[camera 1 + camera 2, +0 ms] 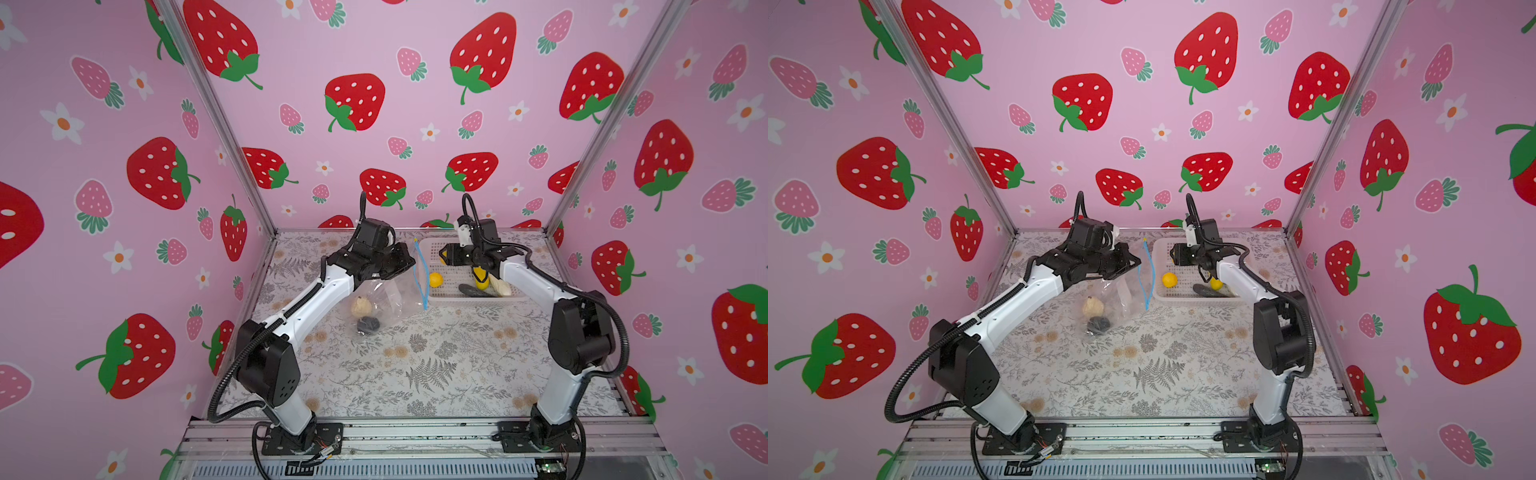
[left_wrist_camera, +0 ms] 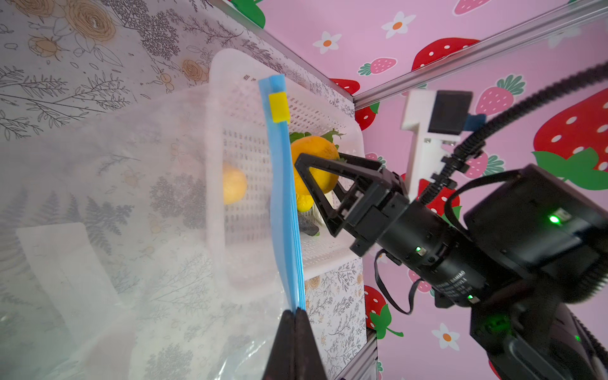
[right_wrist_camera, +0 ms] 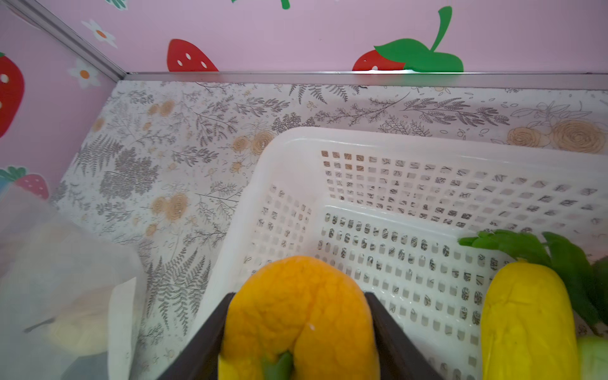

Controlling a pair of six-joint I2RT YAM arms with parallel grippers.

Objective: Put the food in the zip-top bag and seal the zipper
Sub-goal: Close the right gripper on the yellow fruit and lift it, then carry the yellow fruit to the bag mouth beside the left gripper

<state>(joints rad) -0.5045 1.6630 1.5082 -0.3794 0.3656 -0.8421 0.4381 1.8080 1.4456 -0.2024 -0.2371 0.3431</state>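
The left tool [image 2: 295, 312] is clenching the light blue zipper [image 2: 283, 210], holding up that edge of the zip-top bag [image 1: 374, 297]. The bag is resting on the worktop [image 1: 415, 365] with a cream piece [image 1: 360, 307] and a dark piece [image 1: 368, 324] inside. The right tool [image 3: 299, 295] is grasping an orange toy fruit [image 3: 289, 279] over the white basket [image 3: 296, 141].

A white basket [image 1: 478, 300] with perforated walls and floor stood on the far right part of a floral cloth [image 1: 415, 365], close to the back wall but with a strip of cloth between them. The cloth, printed with grey ferns and tan roses, covered the table. Pink walls [image 1: 395, 62] with red strawberries and white flowers closed three sides, joined by aluminium posts [image 1: 222, 124]. A metal rail [image 1: 415, 432] ran along the front edge.
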